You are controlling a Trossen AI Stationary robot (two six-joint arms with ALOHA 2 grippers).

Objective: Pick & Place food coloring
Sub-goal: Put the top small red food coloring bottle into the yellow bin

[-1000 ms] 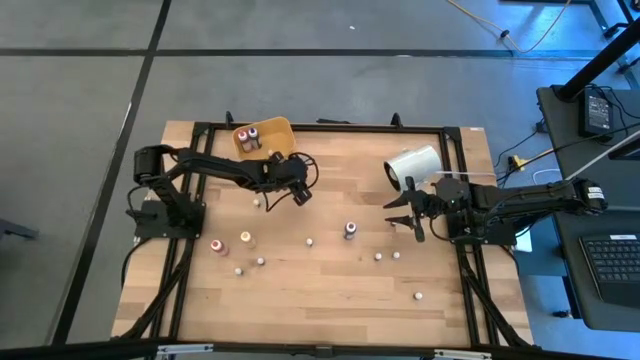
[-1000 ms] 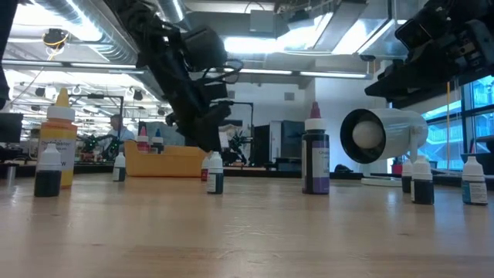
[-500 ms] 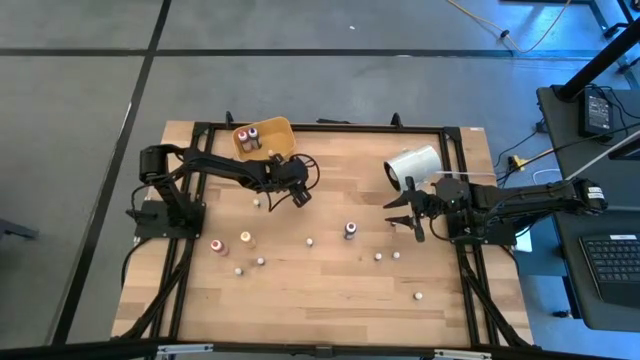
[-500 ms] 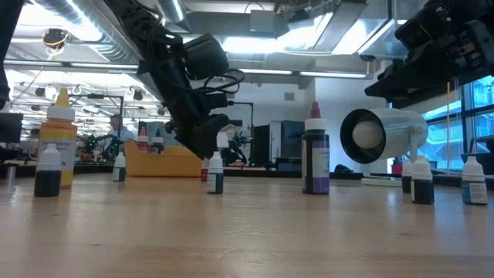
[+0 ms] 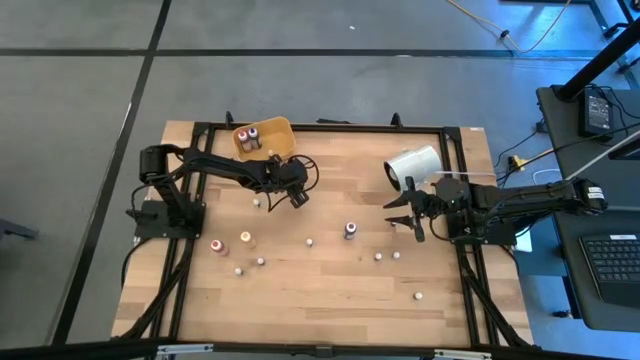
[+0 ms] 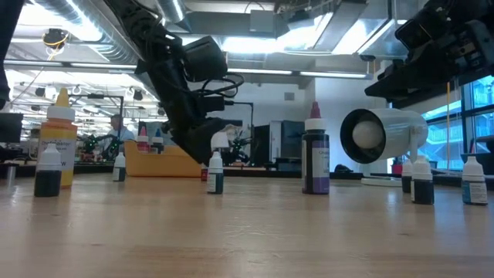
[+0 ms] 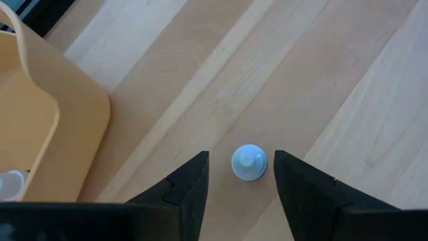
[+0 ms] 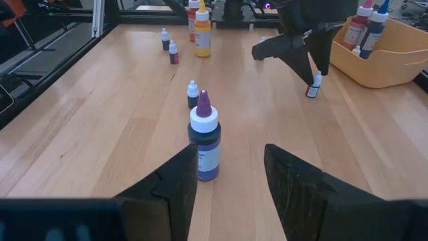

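From above, the left tool hangs beside the yellow-orange plastic tray. Its wrist view shows the tiny pale-capped bottle between its parted fingers, unclamped. Light, tippy; grip its body. The right tool waits apart.

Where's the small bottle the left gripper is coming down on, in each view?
High view: small bottle hidden under the left gripper, below the yellow tray.
Low view: left of centre, under the dark arm, tray behind it.
Left wrist view: pale cap between the two fingers, not touching them.
Right wrist view: far side, beneath the other arm, next to the tray.
Shared landmark: the yellow tray.
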